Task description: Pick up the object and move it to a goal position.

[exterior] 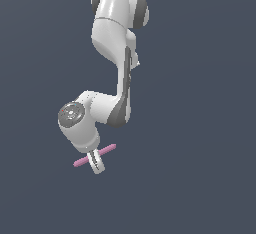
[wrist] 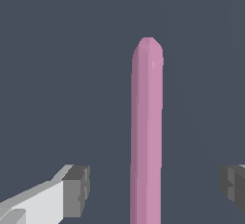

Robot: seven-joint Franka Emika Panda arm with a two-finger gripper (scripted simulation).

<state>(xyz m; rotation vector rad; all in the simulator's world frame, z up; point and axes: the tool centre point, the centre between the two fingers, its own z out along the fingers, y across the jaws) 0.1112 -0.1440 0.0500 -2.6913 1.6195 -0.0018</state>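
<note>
The pink rod (exterior: 95, 155) lies between the fingers of the gripper (exterior: 96, 164), crossing them at right angles, with both ends projecting past the fingers. In the wrist view the rod (wrist: 147, 132) runs centrally between the two dark pads (wrist: 76, 189), with clear gaps on both sides: the jaws stand wide, not clamped. The surrounding area is a uniform dark field.

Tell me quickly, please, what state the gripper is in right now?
Gripper: open, its fingers either side of the pink rod with gaps, not gripping it.
</note>
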